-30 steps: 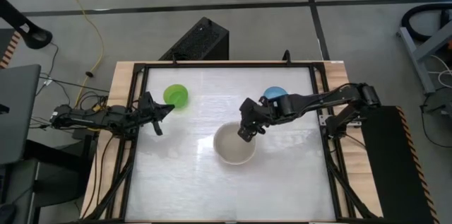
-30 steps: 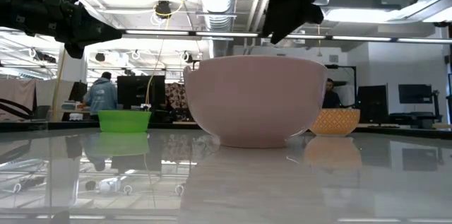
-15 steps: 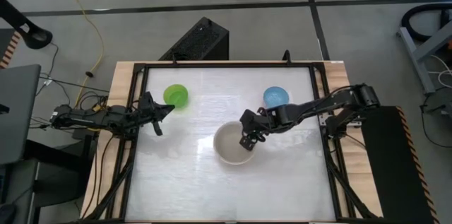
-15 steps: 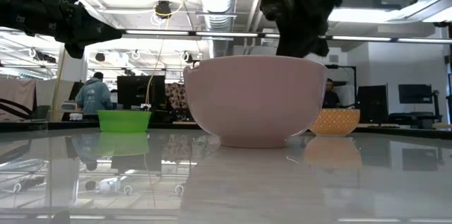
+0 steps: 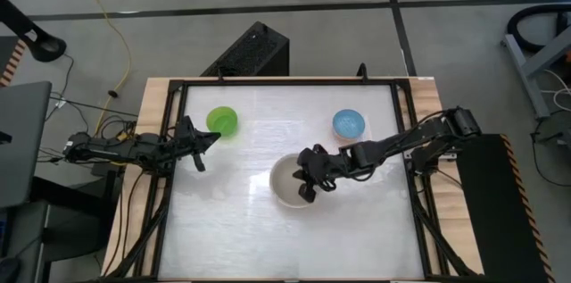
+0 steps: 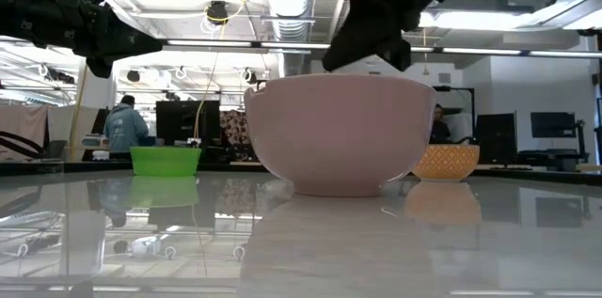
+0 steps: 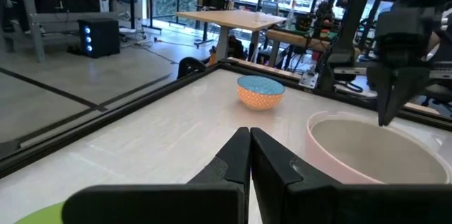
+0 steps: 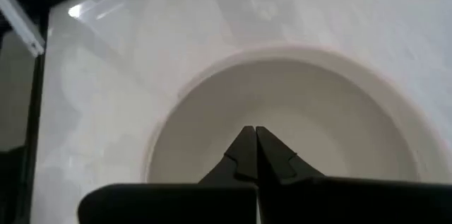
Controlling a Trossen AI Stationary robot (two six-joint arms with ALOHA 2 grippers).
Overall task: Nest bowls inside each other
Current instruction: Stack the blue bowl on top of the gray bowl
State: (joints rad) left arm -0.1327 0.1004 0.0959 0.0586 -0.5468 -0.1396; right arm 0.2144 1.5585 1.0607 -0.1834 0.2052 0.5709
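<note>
The right tool (image 5: 308,189), clenched and empty, hides part of the white-cream bowl's (image 5: 284,185) inside.

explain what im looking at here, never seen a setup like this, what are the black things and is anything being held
The black things are two robot arms at a white table, each ending in a two-finger claw. One picture looks straight down, one looks level across the table top, and two come from cameras on the arms' wrists.

Three bowls show on the table: a large round cream-white bowl in the middle, a small bright green bowl and a small light blue bowl.

The right claw hangs over the large bowl's opening, fingers shut, gripping nothing. The left claw waits beside the green bowl, also shut and empty. So nothing is held, and no bowl sits inside another.
</note>
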